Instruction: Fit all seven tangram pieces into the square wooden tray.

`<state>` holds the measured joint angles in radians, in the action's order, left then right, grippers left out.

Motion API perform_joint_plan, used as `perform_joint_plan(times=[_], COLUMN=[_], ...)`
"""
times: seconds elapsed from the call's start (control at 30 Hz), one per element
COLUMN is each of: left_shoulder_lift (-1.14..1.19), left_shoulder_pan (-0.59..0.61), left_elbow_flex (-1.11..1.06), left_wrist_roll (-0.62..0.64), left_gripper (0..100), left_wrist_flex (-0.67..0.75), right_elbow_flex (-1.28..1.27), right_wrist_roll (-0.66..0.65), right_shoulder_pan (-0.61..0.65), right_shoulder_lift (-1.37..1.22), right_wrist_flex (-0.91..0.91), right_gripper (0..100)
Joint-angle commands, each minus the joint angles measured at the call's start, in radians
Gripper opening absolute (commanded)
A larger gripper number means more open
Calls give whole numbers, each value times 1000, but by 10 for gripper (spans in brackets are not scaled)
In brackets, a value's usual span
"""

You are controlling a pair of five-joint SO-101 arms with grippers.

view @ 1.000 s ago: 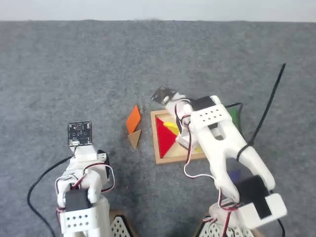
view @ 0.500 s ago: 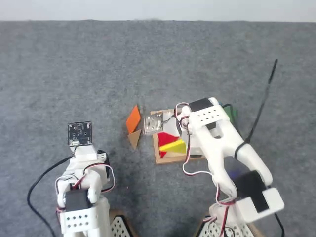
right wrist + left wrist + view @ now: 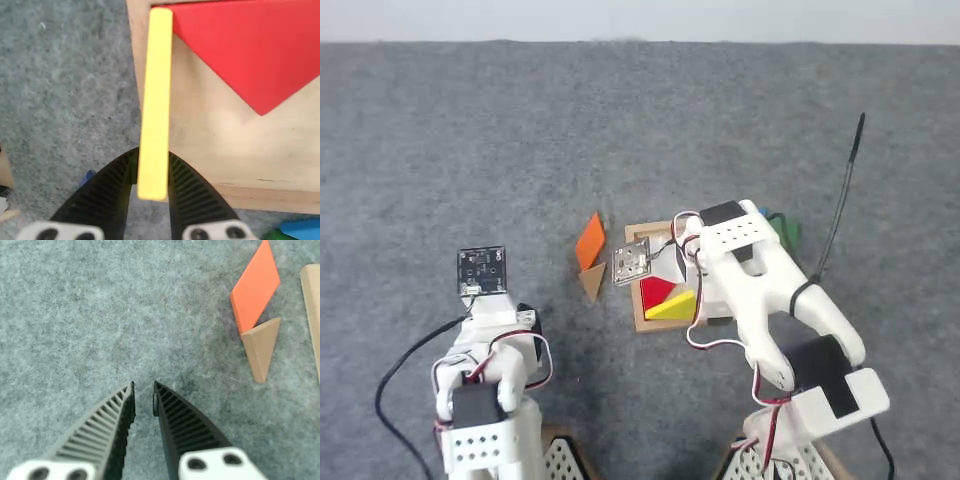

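The square wooden tray point(image 3: 641, 322) lies at mid-table with a red triangle point(image 3: 656, 291) flat in it. My right gripper point(image 3: 152, 155) is shut on a yellow piece point(image 3: 156, 100), held on edge above the tray's wall point(image 3: 135, 60) beside the red triangle point(image 3: 250, 50). From above, the yellow piece point(image 3: 675, 306) hangs over the tray's near part, under the right arm. An orange parallelogram point(image 3: 590, 241) and a tan triangle point(image 3: 592, 281) lie on the carpet left of the tray. My left gripper point(image 3: 143, 386) hovers over bare carpet short of the orange parallelogram point(image 3: 256, 287) and tan triangle point(image 3: 261, 347), its fingers almost together and holding nothing.
A green piece point(image 3: 786, 232) and a blue piece point(image 3: 763, 213) lie on the carpet just right of the tray, partly under the right arm. The left arm point(image 3: 490, 340) sits at the near left. Grey carpet stretches open to the far side.
The right arm has swung toward the tray's near left, carrying the yellow piece from the tray's middle to its near part. The left arm has not moved.
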<state>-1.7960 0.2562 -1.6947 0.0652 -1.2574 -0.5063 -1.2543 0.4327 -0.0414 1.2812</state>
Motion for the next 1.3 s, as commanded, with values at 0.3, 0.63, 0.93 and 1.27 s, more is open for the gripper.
perform_joint_plan(times=[0.3, 0.63, 0.93, 1.27], left_shoulder_lift=[-18, -18, -18, -18], left_shoulder_pan=[5, 5, 5, 5], left_elbow_flex=[12, 12, 12, 12], left_wrist_roll=[9, 9, 9, 9], left_gripper=[57, 57, 57, 57], left_wrist_flex=[-5, -5, -5, -5], right_elbow_flex=[15, 219, 249, 233], right_wrist_roll=[-14, 29, 75, 509], right_shoulder_pan=[4, 5, 12, 74], right_shoulder_lift=[16, 7, 15, 268], right_wrist_flex=[38, 131, 128, 183], right_gripper=[189, 188, 188, 75])
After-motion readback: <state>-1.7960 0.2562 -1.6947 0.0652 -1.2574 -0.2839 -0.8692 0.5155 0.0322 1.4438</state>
